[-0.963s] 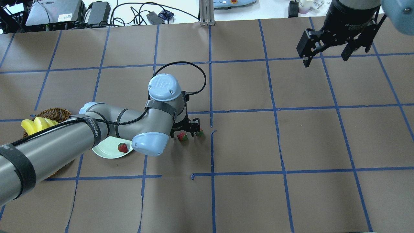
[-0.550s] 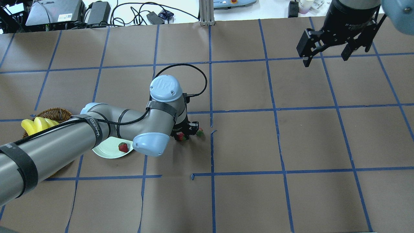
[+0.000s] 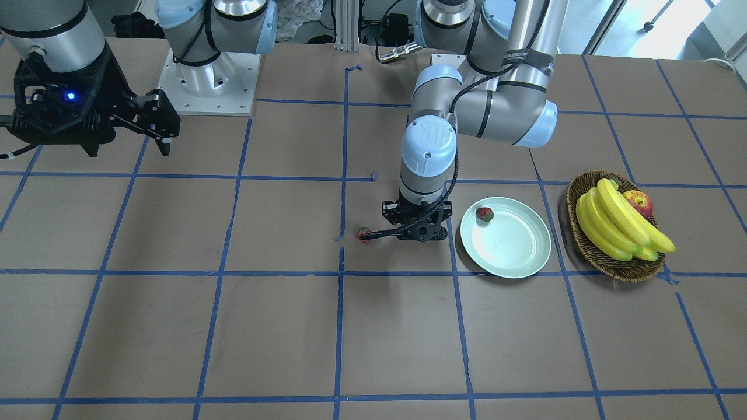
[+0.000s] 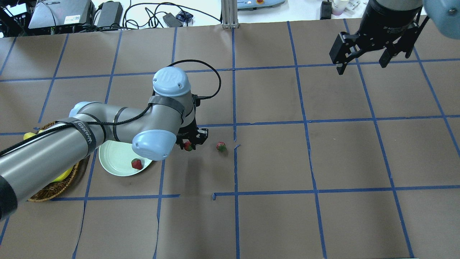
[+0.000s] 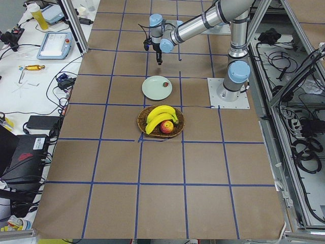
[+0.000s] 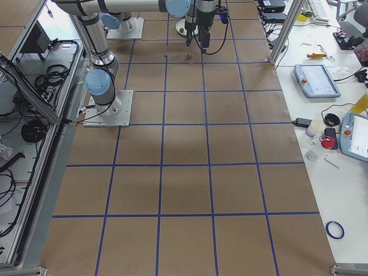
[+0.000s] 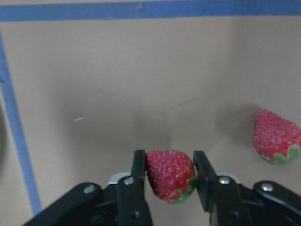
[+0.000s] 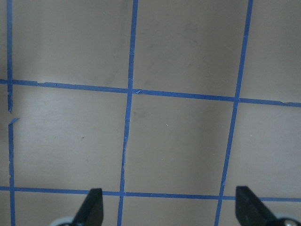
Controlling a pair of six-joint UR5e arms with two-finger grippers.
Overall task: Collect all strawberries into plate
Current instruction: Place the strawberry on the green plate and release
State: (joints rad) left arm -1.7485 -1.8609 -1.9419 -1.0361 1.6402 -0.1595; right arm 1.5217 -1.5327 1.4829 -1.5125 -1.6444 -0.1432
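Your left gripper [image 7: 170, 165] is pinching the held strawberry [image 7: 170, 179] between its pads. In the overhead view the plate [image 4: 113, 158] sits at eight o'clock with the plated strawberry [image 4: 136, 164] inside. The loose strawberry [image 4: 221, 146] lies on the table at three o'clock. The right gripper [image 4: 361, 59] hangs spread and empty. That's one in, one in hand, one to go.

Overhead, the left arm [image 4: 46, 158] covers most of the basket [image 4: 50, 190], nearly all the bananas [image 4: 63, 175] and part of the plate [image 4: 115, 163]. From the front, the left end effector [image 3: 415, 230] hides the held strawberry [image 7: 170, 174]. The right end effector [image 8: 170, 207] gets cropped by its wrist cam's bottom edge. In the right side view the loose strawberry [image 6: 189, 57] is just a speck.
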